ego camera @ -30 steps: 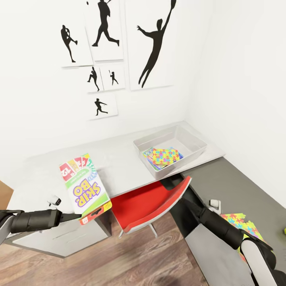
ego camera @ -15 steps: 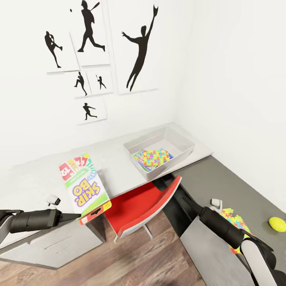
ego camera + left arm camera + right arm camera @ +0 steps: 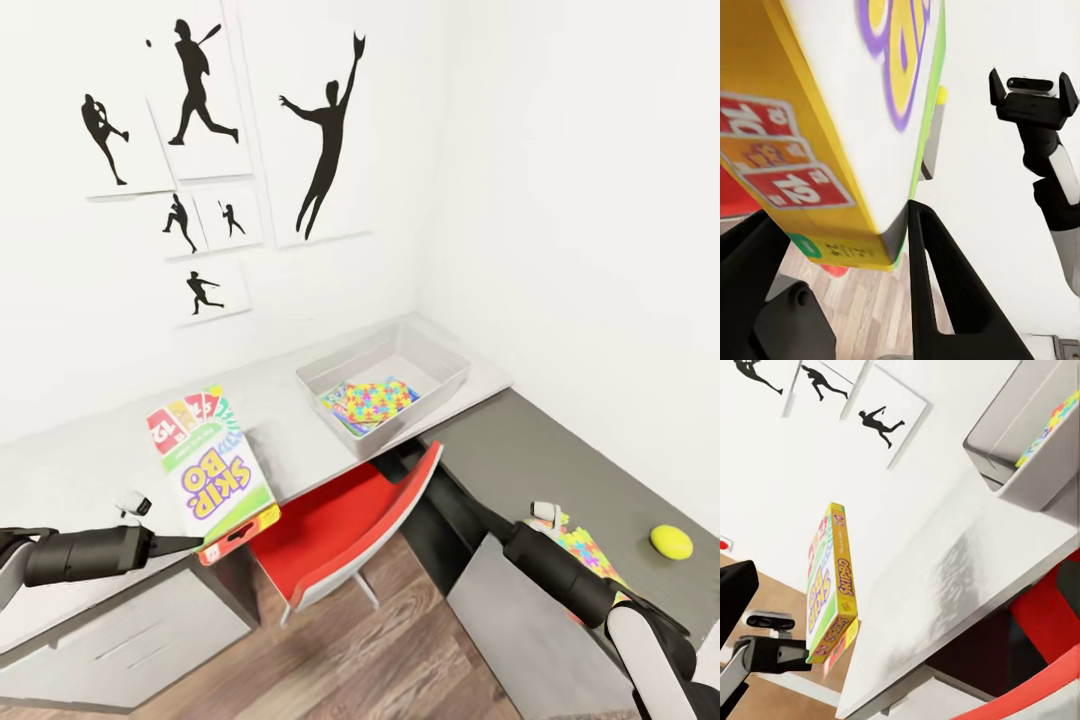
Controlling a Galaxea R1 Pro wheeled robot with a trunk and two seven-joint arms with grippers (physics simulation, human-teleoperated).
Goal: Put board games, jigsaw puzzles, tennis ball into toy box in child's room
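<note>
My left gripper (image 3: pixel 205 545) is shut on the lower edge of the Skip-Bo board game (image 3: pixel 208 468), holding it upright over the front edge of the pale table (image 3: pixel 285 425). Up close, the black fingers (image 3: pixel 930 255) clamp the box's yellow edge (image 3: pixel 832 187). The toy box (image 3: pixel 440 375) stands at the table's far right corner with one jigsaw puzzle (image 3: pixel 375 400) inside, over another flat item. A second puzzle (image 3: pixel 588 552) lies on the lower dark grey section, partly hidden by my right arm. The tennis ball (image 3: pixel 671 541) rests right of it. My right gripper (image 3: pixel 455 495) hangs open to the right of the chair.
A red-and-white swivel chair (image 3: pixel 340 520) is tucked under the table between my arms. White drawers (image 3: pixel 130 620) sit below the left gripper. White walls meet in a corner behind the toy box, with black baseball silhouettes (image 3: pixel 325 130) on the left wall. Wood floor (image 3: pixel 380 650) lies below.
The whole picture has shifted left, so the camera has turned right. The tennis ball has come further into view. Both arms and the Skip-Bo box keep their places in the view.
</note>
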